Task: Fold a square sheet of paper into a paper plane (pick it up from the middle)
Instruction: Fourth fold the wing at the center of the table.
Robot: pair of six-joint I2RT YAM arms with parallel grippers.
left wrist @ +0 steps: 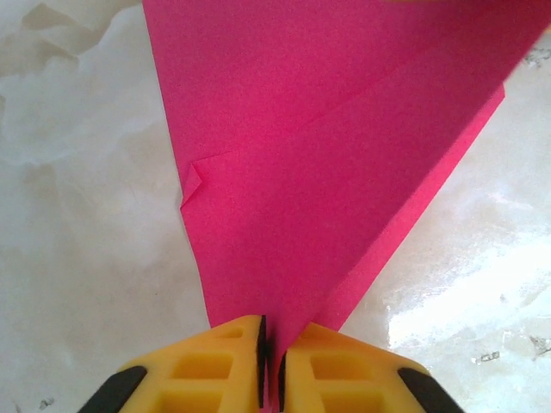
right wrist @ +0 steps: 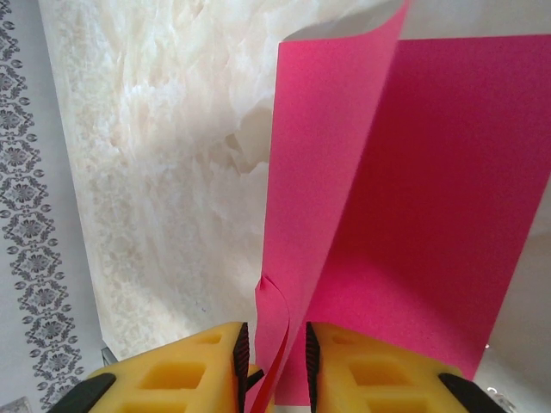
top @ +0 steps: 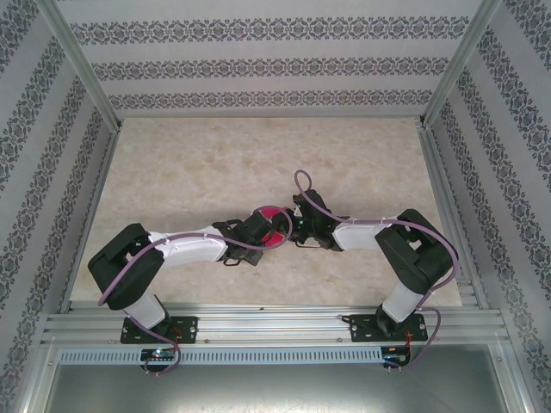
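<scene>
The magenta-pink sheet of paper [top: 274,215] is partly folded and sits between my two grippers at the middle of the table. In the left wrist view the paper [left wrist: 327,129] narrows to a point with a diagonal fold line, and my left gripper [left wrist: 272,348] is shut on that tip. In the right wrist view the paper [right wrist: 430,215] stands as two layers meeting along a crease. A curled edge of it runs between the pads of my right gripper [right wrist: 275,357], whose jaws stand narrowly apart around it. From above, the left gripper [top: 258,231] and right gripper [top: 297,222] nearly meet.
The marbled table top [top: 258,163] stretches behind and to both sides of the arms. Patterned walls [top: 275,64] and a metal frame [top: 95,163] enclose it. An aluminium rail [top: 275,327] runs along the near edge by the arm bases.
</scene>
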